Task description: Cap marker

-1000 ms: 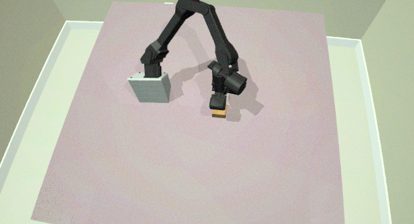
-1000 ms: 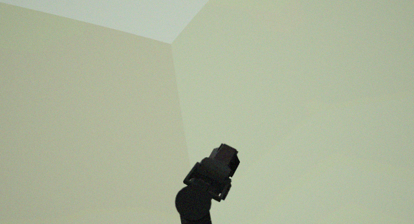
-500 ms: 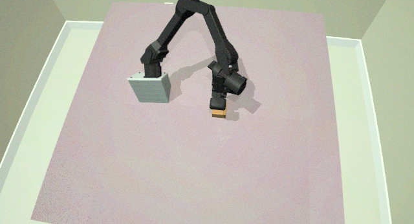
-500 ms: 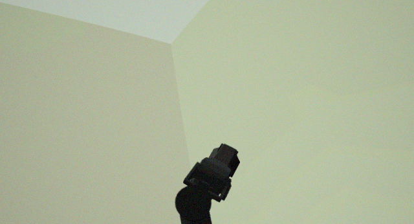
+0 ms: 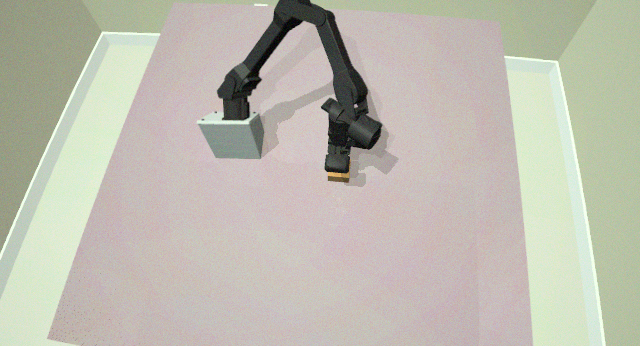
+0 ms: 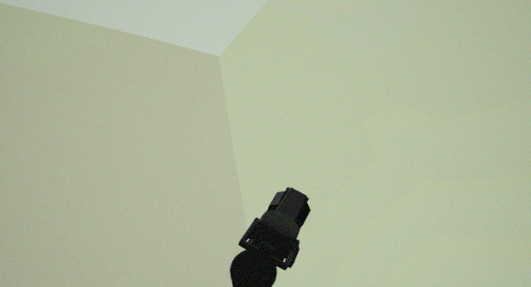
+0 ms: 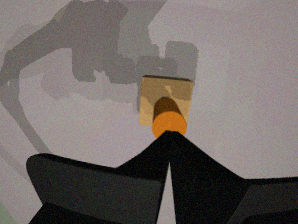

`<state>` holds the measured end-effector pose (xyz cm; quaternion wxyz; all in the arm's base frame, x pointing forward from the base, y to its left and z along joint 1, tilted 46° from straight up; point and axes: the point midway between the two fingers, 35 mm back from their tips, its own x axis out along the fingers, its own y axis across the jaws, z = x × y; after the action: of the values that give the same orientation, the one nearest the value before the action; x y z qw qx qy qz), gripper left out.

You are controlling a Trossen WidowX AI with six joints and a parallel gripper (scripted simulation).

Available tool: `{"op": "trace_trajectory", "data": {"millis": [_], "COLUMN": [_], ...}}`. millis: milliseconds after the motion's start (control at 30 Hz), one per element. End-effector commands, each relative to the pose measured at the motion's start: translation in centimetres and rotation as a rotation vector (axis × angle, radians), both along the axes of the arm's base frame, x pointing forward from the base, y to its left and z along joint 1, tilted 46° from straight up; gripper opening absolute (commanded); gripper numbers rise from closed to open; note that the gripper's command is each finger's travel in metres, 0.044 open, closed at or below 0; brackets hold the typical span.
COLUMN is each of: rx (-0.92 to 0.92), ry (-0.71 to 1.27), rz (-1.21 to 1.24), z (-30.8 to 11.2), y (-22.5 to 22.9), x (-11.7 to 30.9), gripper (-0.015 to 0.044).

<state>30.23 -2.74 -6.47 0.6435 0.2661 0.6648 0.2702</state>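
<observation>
The tan holder block (image 5: 339,177) (image 7: 146,107) sits on the table, partly covered by my gripper in the top view. In the wrist view the orange cap (image 7: 169,121) stands upright over the block, its round top facing the camera. The marker itself is hidden beneath it, so how far the cap is on cannot be told. My gripper (image 5: 337,163) (image 7: 170,137) is shut with nothing between its fingers. Its tips meet at the near edge of the cap's top in the wrist view, overlapping it slightly; whether they touch it cannot be told.
The arm's grey base box (image 5: 232,140) stands to the left on the pinkish table (image 5: 310,266). The arm arches from it over to the block. The exterior view shows only a dark part of the arm (image 6: 275,229) against the walls.
</observation>
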Motion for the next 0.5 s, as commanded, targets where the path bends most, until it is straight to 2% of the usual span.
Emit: {"op": "trace_trajectory", "data": {"millis": [0, 467], "rx": [0.005, 0.006], "ry": [0.001, 0.001], "rz": [-0.005, -0.005], "z": [-0.5, -1.8], "y": [0.5, 1.8], "x": [0.0, 0.0], "gripper": [0.0000, 0.0000]}}
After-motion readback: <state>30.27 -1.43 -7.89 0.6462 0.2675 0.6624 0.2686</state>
